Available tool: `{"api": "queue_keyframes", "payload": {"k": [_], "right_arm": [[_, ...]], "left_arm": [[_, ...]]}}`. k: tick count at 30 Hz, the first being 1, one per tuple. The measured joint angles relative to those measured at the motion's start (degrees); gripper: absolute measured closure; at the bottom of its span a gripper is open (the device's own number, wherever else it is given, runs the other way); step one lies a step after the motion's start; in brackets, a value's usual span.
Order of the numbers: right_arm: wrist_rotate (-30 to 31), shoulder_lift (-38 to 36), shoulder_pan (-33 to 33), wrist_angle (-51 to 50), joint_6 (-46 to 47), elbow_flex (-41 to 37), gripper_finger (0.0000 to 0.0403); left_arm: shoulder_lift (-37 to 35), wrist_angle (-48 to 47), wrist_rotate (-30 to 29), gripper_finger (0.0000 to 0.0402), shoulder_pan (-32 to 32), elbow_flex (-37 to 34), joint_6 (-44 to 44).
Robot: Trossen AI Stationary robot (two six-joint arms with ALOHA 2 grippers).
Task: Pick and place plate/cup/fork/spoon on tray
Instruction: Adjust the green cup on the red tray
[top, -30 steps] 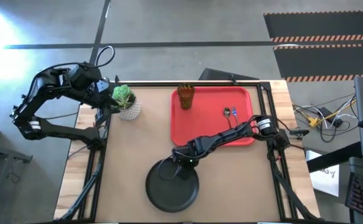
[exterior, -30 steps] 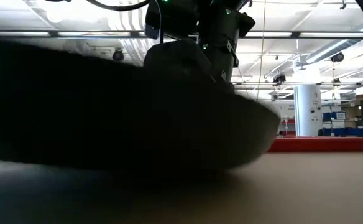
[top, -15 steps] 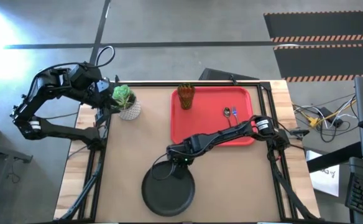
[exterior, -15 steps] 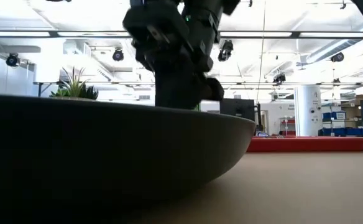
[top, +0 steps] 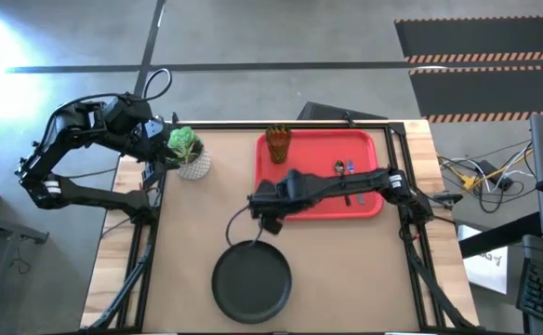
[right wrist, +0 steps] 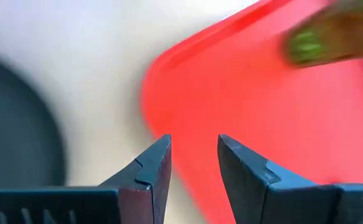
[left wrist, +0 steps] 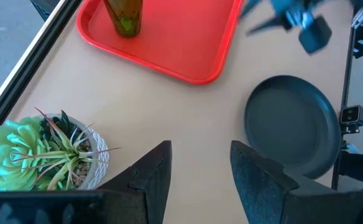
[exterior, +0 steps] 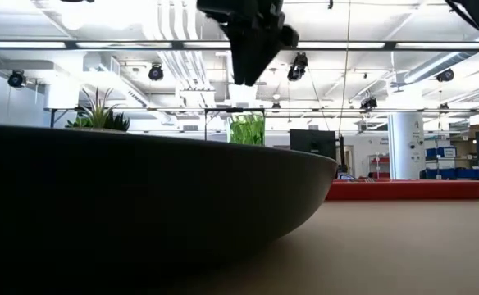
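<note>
A potted plant (top: 189, 154) stands left of the red tray (top: 304, 200) holding cup (top: 278, 143), spoon (top: 340, 168) and fork (top: 350, 169); the right hand (top: 270, 221) hangs released, empty, beyond the plate (top: 251, 283) on the worktop (top: 364, 270).

Both arms were dark, jointed assemblies with black cables looped alongside; each gripper carried two dark, angular, wedge-shaped fingers (right wrist: 147, 171).

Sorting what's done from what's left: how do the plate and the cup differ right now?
The cup stands upright on the red tray, in its far corner; the plate lies flat on the bare table, off the tray. The plate is dark, wide and low; the cup is olive-green, narrow and tall. Neither hand holds either.
</note>
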Motion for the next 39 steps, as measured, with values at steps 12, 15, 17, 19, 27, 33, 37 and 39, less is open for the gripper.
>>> {"api": "queue_keyframes", "payload": {"k": [12,15,17,19,27,33,37,39], "right_arm": [[1.9,-4.3,-15.3,-7.9,-7.5,8.1,0.0282],[-3.2,-6.1,-21.2,-6.6,-8.8,8.1,0.0282],[-6.3,-6.9,-24.6,-4.3,-10.4,8.1,0.0282],[-9.3,-7.3,-27.2,-2.3,-11.5,8.1,0.0282],[-18.2,-4.9,-32.7,1.5,-15.2,8.1,0.0282],[-21.7,-2.1,-34.1,1.4,-16.9,8.1,0.0282],[-21.7,-0.5,-34.7,1.2,-18.9,8.1,0.0282],[-21.8,0.2,-35.3,1.2,-19.4,8.1,0.0282]], "left_arm": [[0.0,-0.1,0.0,0.0255,0.0,0.0,0.0],[0.0,-0.1,0.0,0.0255,0.0,0.0,0.0],[0.0,-0.1,0.0,0.0255,0.0,0.0,0.0],[0.0,-0.1,0.0,0.0255,0.0,0.0,0.0],[0.0,-0.1,0.0,0.0255,0.0,0.0,0.0],[0.0,-0.1,0.0,0.0255,0.0,0.0,0.0],[0.0,-0.1,0.0,0.0255,0.0,0.0,0.0],[0.0,-0.1,0.0,0.0255,0.0,0.0,0.0]]}}
